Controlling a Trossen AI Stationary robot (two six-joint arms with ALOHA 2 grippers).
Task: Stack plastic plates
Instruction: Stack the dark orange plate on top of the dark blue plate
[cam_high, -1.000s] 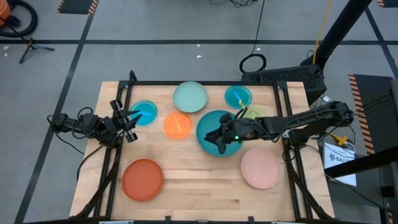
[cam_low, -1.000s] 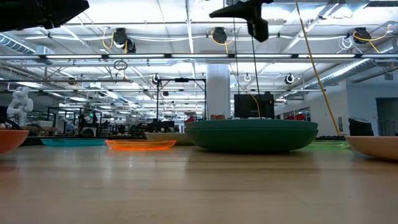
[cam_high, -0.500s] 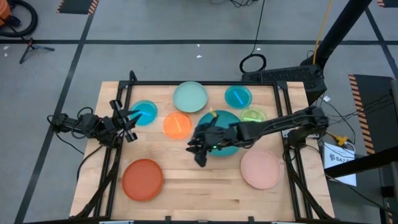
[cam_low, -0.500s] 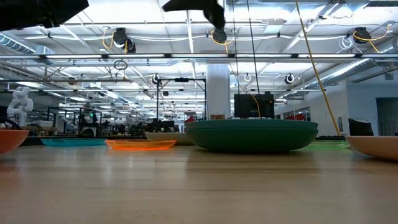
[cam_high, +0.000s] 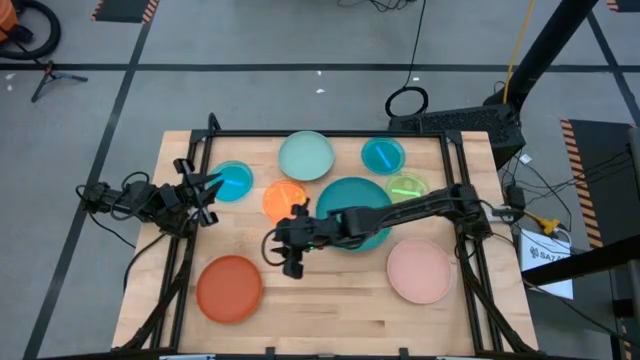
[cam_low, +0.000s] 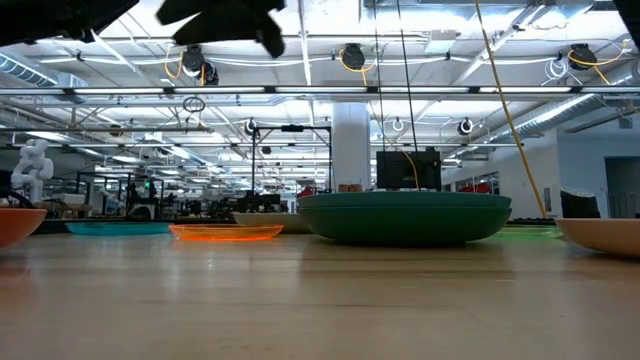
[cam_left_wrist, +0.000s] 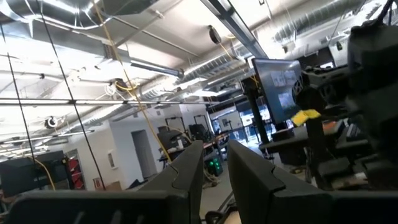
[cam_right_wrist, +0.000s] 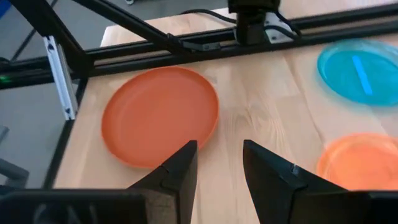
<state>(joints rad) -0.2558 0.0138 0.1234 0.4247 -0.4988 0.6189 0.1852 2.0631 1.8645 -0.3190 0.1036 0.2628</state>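
- Progress looks early to me: the large round teal plastic plate (cam_high: 355, 210) sits nested in the large dark green plastic plate (cam_low: 405, 220) near the table's middle, and that is the only stack I can make out.
- Lying single on the wooden table (cam_high: 330, 300): the medium red-orange plate (cam_high: 229, 287) at the near left corner, the medium pink plate (cam_high: 418, 270) near right, the pale mint plate (cam_high: 305, 156) at the far edge, the small orange plate (cam_high: 284, 200) just left of the stack, the small lime plate (cam_high: 407, 186) at its far right rim, and two small translucent blue plates, one far right (cam_high: 383, 154) and one at the left (cam_high: 233, 181).
- My right gripper (cam_high: 290, 250) hangs above bare wood between the stack and the red-orange plate, jaws parted and empty; its wrist view looks straight at that plate, which I judge to be the next pick.
- My left gripper (cam_high: 200, 190) waits beside the left blue plate, fingers slightly apart, holding nothing.
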